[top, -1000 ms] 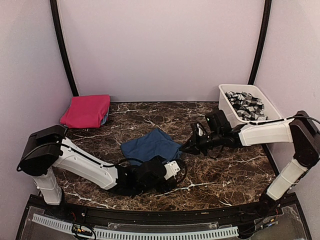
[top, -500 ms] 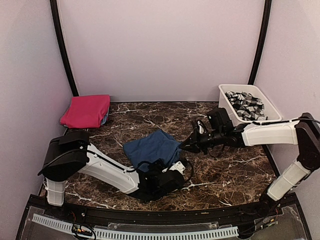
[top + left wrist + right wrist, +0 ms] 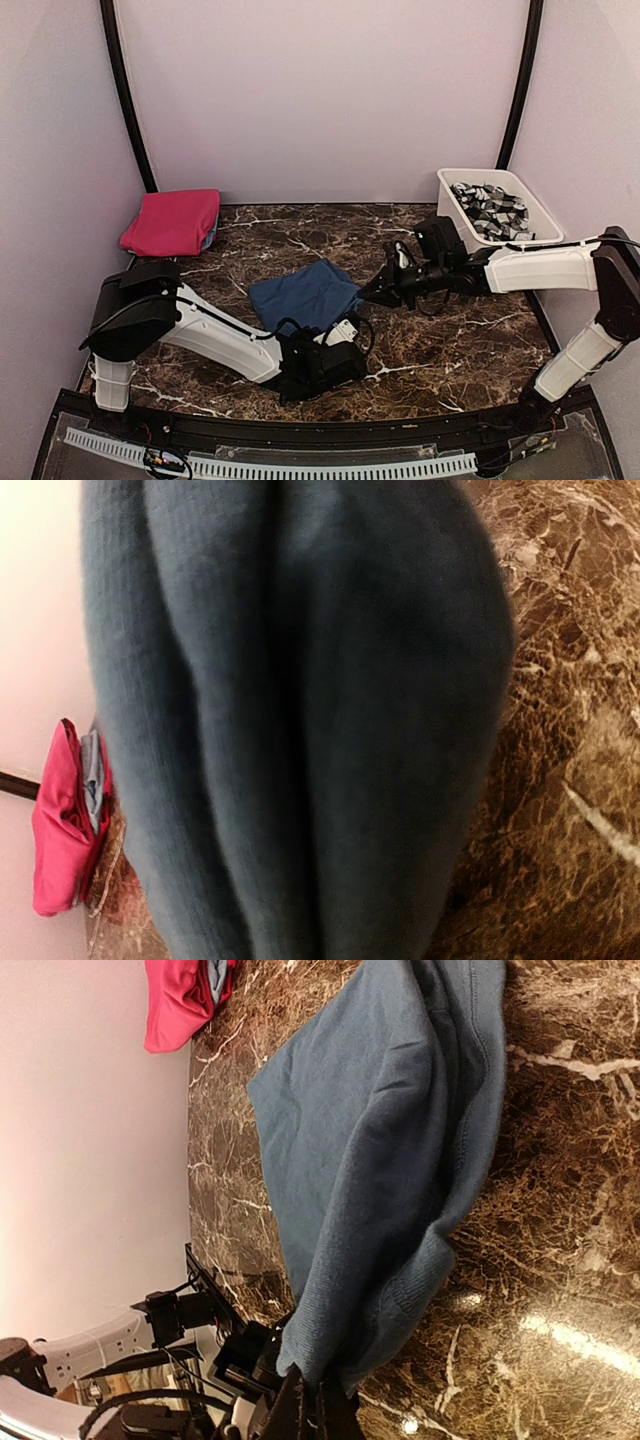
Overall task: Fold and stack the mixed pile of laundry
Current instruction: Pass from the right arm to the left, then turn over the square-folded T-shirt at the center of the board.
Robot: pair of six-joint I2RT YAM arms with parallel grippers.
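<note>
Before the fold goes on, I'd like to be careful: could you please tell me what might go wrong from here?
The left end effector pinches only a bunched corner of the blue garment; it may slip free or fold crooked.
The garment fills the left wrist view, so that camera cannot guide placement.
The right end effector sits at the right edge, close to the left one; its grip is unclear, so pulling could drag the garment across the table.

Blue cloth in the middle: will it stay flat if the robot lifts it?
Probably not. The blue cloth hangs in soft folds in the wrist views, so it looks floppy. It's thin knit, so probably light; pushed, it would likely bunch on the marble table, not roll.
</note>
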